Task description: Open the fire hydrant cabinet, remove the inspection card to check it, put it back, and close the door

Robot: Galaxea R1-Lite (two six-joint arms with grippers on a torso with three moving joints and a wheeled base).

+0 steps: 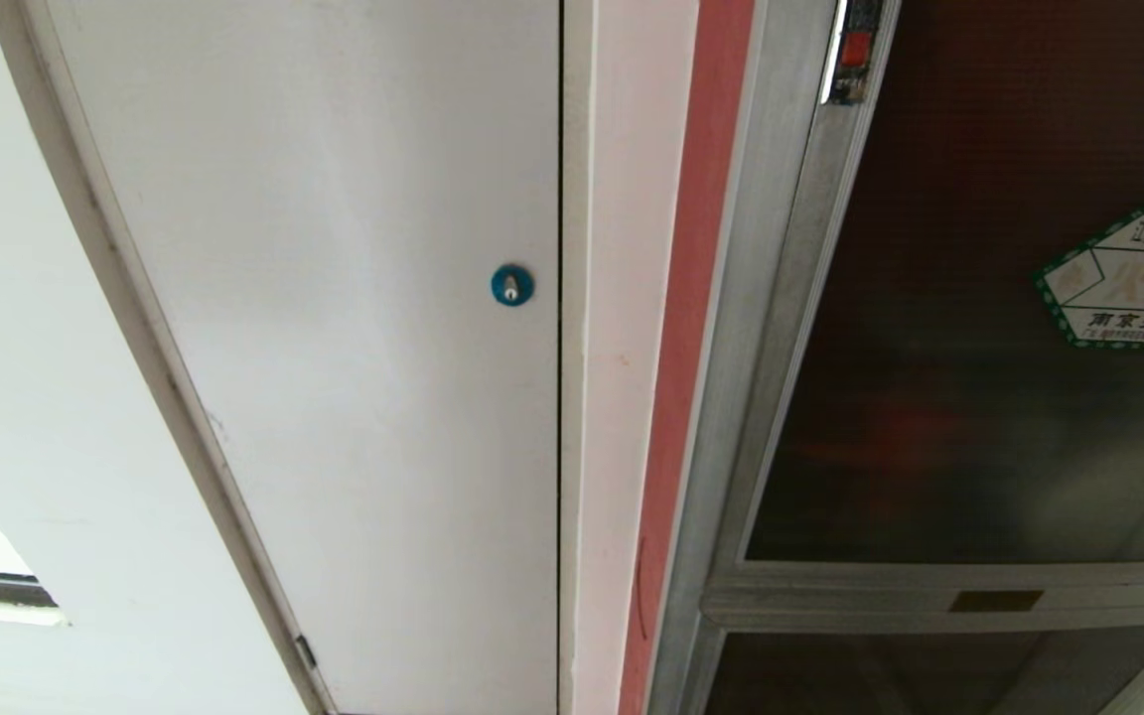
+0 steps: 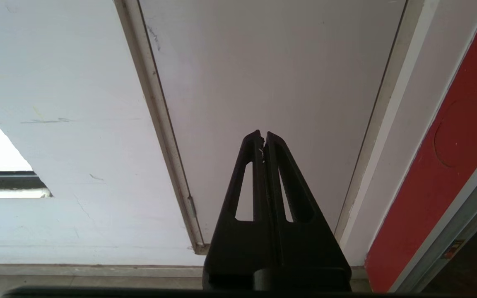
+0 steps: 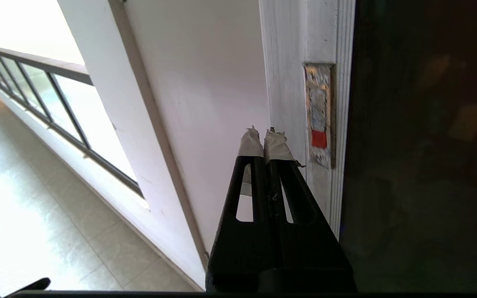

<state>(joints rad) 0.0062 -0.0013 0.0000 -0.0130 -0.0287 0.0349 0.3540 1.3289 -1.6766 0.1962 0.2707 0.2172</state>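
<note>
On the right side of the head view stands the fire hydrant cabinet (image 1: 781,328), its silver aluminium frame running up beside a red strip of wall (image 1: 683,328). Set in that frame is the door (image 1: 979,417), a dark tinted glass pane that lies flush and closed, with a green-bordered white hexagonal sticker (image 1: 1128,278) at its right edge and a small red latch (image 1: 856,50) far up on its left rail. Below it a smaller dark glass panel (image 1: 929,670) sits under a crossbar with a brass-coloured plate (image 1: 995,601). To the left of the red strip is a plain white-grey panel (image 1: 334,348) with a blue round lock (image 1: 511,285). Neither arm shows in the head view. Seen from the right wrist, the right gripper (image 3: 265,138) has its tape-wrapped fingertips (image 3: 250,142) pressed together with nothing between them; it points at the silver frame, with the red latch (image 3: 319,138) just to the right of the tips and the dark glass further right; whether the tips touch the frame cannot be told. The left gripper (image 2: 263,138) is likewise clenched on nothing, aimed at the white-grey panel (image 2: 271,82), well apart from the cabinet. The inspection card is not visible through the dark glass.
</note>
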